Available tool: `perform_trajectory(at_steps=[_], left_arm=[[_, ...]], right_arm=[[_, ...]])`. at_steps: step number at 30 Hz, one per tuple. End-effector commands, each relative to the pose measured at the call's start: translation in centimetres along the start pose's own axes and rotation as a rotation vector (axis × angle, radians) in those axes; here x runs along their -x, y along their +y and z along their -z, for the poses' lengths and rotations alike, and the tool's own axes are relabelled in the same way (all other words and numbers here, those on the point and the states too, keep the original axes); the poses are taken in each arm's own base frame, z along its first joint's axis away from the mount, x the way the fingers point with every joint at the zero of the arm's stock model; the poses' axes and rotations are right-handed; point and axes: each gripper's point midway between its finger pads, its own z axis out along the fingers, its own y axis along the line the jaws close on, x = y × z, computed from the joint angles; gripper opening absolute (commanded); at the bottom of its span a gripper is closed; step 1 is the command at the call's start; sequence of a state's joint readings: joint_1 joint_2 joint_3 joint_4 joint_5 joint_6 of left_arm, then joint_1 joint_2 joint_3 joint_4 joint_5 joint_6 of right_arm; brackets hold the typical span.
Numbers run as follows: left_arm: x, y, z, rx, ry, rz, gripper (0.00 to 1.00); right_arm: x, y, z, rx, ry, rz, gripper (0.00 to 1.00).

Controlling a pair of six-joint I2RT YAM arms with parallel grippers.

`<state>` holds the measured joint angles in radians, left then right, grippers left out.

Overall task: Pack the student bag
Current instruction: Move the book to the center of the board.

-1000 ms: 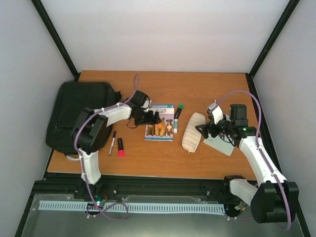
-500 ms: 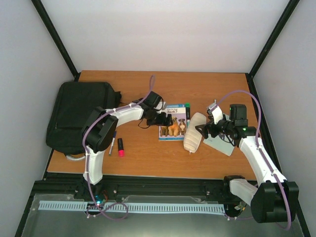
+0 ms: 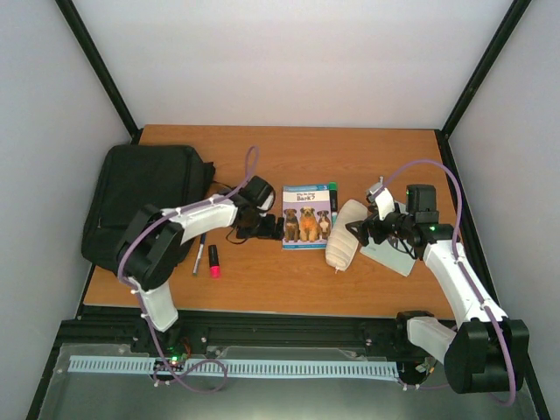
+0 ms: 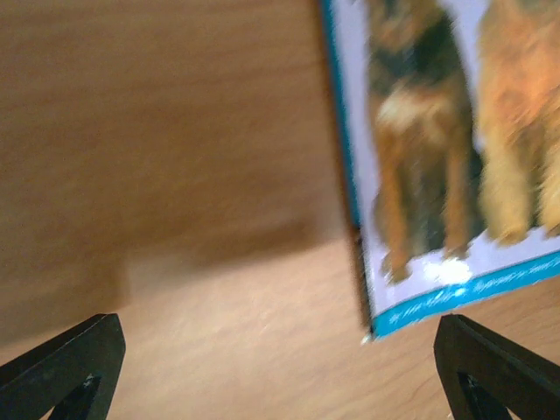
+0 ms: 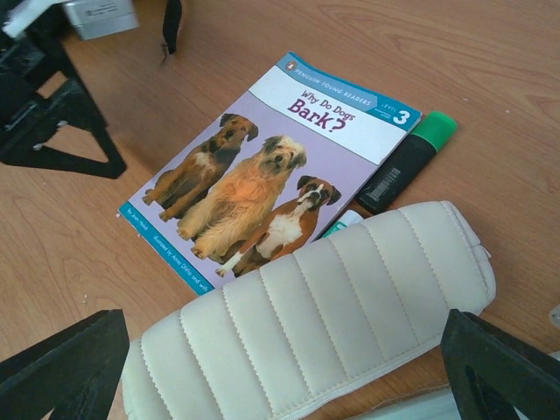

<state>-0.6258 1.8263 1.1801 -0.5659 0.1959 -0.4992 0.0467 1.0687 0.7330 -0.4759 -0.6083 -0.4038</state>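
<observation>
Left claw (image 3: 271, 228) wide, empty, beside book (image 3: 307, 219). Right claw (image 3: 356, 231) wide, at pouch (image 3: 341, 245). Bag (image 3: 140, 201) lies far left.

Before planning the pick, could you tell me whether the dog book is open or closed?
Closed: the book lies flat on the table, with its front cover and title facing up.

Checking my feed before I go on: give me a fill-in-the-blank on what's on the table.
The book cover shows ___ dogs.
In the top view, the student bag lies ___ of the book.
The left fingers stand ___, holding nothing.
Missing words: three; left; open.
</observation>
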Motion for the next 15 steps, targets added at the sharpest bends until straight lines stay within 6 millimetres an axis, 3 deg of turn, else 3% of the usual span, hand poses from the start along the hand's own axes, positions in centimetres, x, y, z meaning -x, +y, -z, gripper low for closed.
perform_trajectory(at_steps=[1,6,12,15], left_arm=[[-2.6,3.6,1.6,0.16,0.0,0.081,1.0],[-3.8,8.0,3.0,0.311,-0.053,0.168,1.0],[-1.9,11.0,4.5,0.375,-0.13,0.246,1.0],[-0.4,11.5,6.0,0.413,-0.179,0.235,1.0]], right_arm=[[0.7,0.4,0.0,0.024,-0.014,0.026,1.0],[0.8,0.5,0.0,0.022,-0.017,0.029,1.0],[0.7,0.7,0.1,0.028,-0.017,0.028,1.0],[0.7,0.7,0.1,0.026,-0.016,0.029,1.0]])
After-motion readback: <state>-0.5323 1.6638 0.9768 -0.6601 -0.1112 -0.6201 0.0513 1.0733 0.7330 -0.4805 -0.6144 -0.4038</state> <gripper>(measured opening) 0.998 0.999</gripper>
